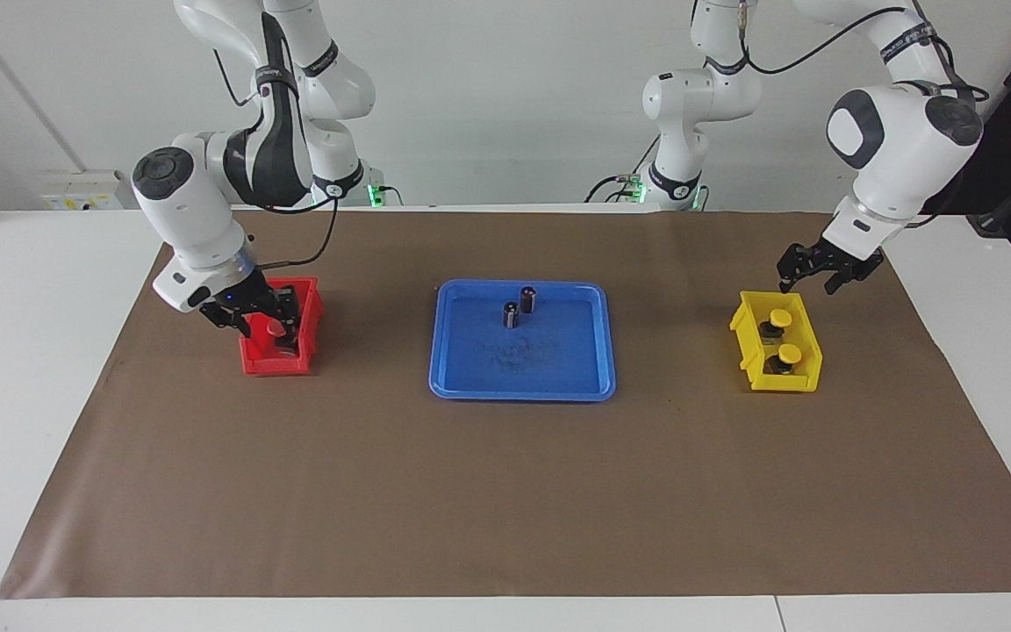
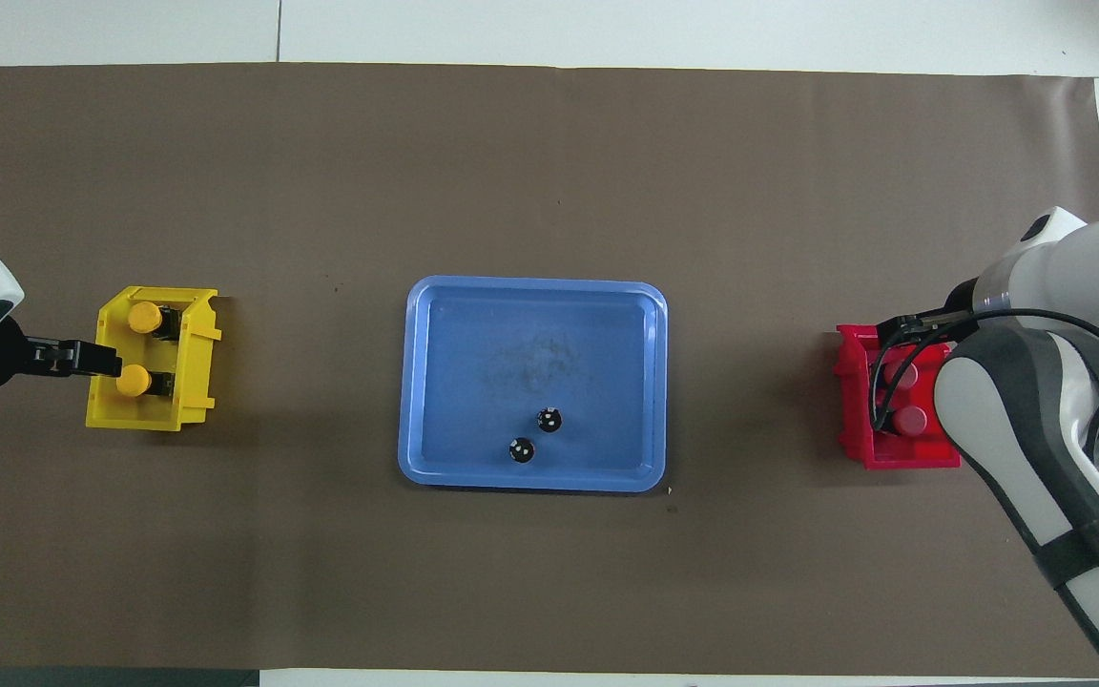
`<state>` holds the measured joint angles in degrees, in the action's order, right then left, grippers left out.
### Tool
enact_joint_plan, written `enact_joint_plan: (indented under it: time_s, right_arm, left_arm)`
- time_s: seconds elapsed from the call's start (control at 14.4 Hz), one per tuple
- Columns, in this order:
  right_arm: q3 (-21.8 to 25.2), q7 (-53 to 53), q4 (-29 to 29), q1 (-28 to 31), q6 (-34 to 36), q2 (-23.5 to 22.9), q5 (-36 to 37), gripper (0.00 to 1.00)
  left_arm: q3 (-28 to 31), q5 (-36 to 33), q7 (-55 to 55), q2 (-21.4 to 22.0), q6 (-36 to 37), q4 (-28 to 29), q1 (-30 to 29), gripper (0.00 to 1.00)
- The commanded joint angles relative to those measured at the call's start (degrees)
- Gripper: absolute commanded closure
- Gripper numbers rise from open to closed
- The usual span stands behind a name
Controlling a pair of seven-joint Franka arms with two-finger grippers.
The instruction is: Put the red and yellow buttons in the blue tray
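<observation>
Red buttons [image 1: 275, 327] sit in the red bin [image 1: 307, 303] directly under my right fingers [image 1: 270, 318], spread above the bin, while my left fingers [image 1: 813, 274], also spread, hover above the yellow bin's [image 1: 806, 338] buttons [image 1: 781, 317].

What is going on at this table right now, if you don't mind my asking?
Two Franka arms are moving push-buttons into the blue tray, and none is there yet. The right gripper is above the red bin. The left gripper is over the robot-side edge of the yellow bin, where both yellow buttons sit. The tray holds only two dark cylinders.
</observation>
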<state>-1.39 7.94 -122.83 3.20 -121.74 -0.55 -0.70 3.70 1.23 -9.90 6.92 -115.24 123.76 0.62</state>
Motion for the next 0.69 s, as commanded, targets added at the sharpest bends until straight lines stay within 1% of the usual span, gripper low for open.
enact_joint_plan:
  time_s: [0.0,0.14,0.28,0.35,0.62]
  right_arm:
    - [-0.11,1.47,-1.79,0.40,-1.66,0.91,-0.88,0.30]
    - [-0.11,1.55,-2.93,0.40,-2.36,0.82,-0.97,0.30]
    - [-0.02,2.43,-5.91,0.58,-4.81,1.43,-0.97,0.30]
    - [-0.02,2.70,-6.45,0.49,-5.17,1.43,-0.97,0.30]
    - [-0.02,3.14,-6.63,0.67,-5.35,1.52,-0.97,0.30]
  left_arm:
    - [0.17,-1.06,1.29,-0.50,-4.36,2.88,0.61,0.23]
    - [0.17,-1.06,1.38,-0.68,-7.35,4.82,0.61,0.24]
    - [0.17,-1.06,1.29,-1.73,-8.15,5.09,0.53,0.25]
    - [0.17,-1.06,1.37,-1.91,-8.50,5.09,0.53,0.25]
    - [0.17,-1.06,1.29,-3.22,-9.64,5.44,0.35,0.25]
